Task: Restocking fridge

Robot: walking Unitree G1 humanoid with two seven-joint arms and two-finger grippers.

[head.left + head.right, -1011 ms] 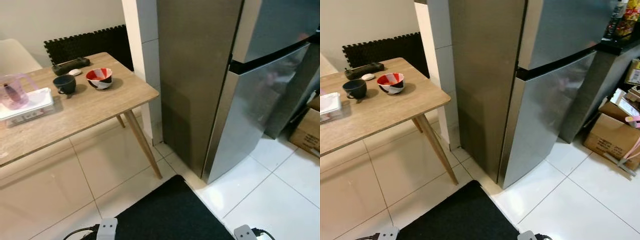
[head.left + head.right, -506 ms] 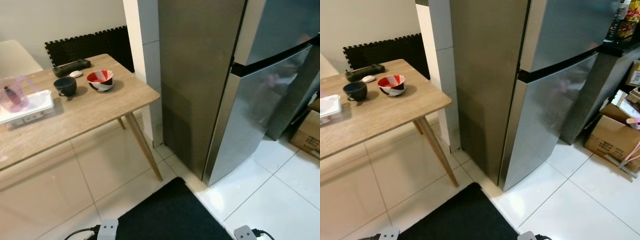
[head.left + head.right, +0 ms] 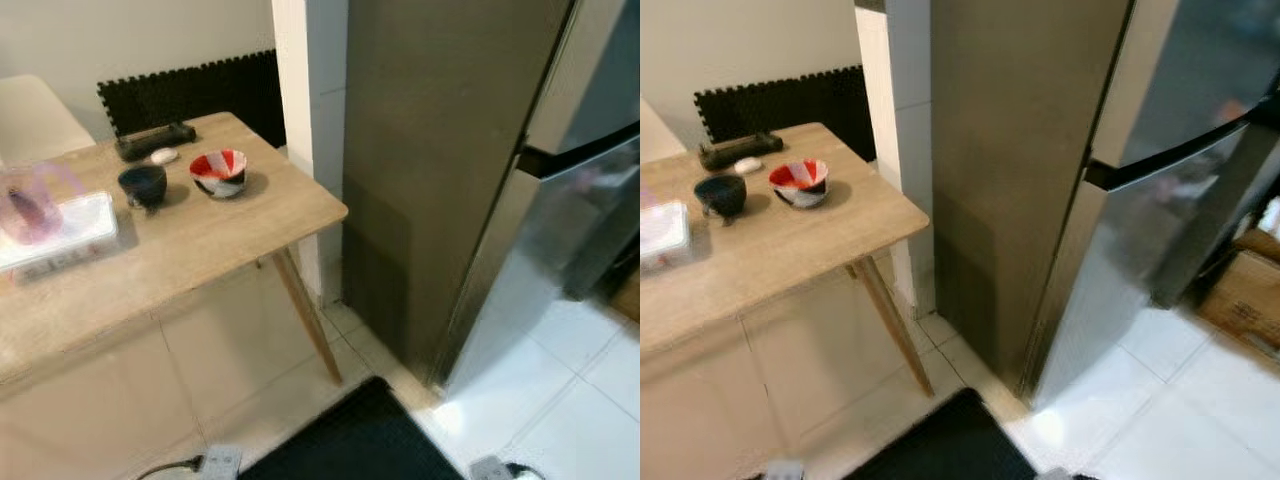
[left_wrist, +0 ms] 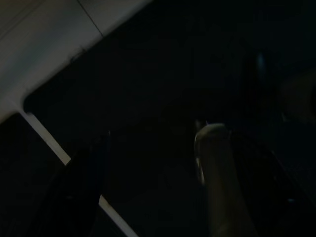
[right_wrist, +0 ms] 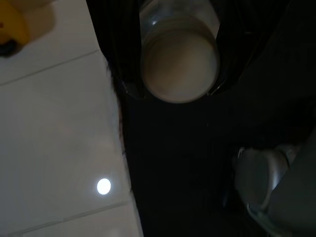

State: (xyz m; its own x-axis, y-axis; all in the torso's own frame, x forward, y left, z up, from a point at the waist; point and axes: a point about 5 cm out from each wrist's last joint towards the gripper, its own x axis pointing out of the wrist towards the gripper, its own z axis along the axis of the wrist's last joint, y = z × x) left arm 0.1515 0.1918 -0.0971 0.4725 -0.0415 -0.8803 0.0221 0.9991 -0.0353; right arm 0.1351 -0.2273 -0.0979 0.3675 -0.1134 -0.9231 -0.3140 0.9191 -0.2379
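**Fridge shut, a pale-bottomed container in the right gripper**

At 9 o'clock in the left eye view a wooden table (image 3: 190, 250) carries a pink pitcher (image 3: 28, 205) on a white tray (image 3: 70, 225). Toward 11 o'clock sit a dark cup (image 3: 143, 185) and, just beside it, a red-and-white bowl (image 3: 219, 173); behind them lie a black controller (image 3: 155, 140) and a small white object (image 3: 164, 155). A black foam mat (image 3: 190, 90) leans on the wall beyond.

Past the white pillar (image 3: 312, 130), from 12 to 3 o'clock, stands the fridge (image 3: 470, 180) — both steel doors closed. A black floor mat (image 3: 360, 440) lies at 6 o'clock on the white tiles.

The left gripper (image 4: 148, 168) hangs in shade over the dark mat, fingers apart with nothing between them. The right gripper (image 5: 178, 57) clamps a round container (image 5: 180, 64) (pale underside facing the camera) between its black fingers, above the mat's edge and the tile floor (image 5: 54, 148).
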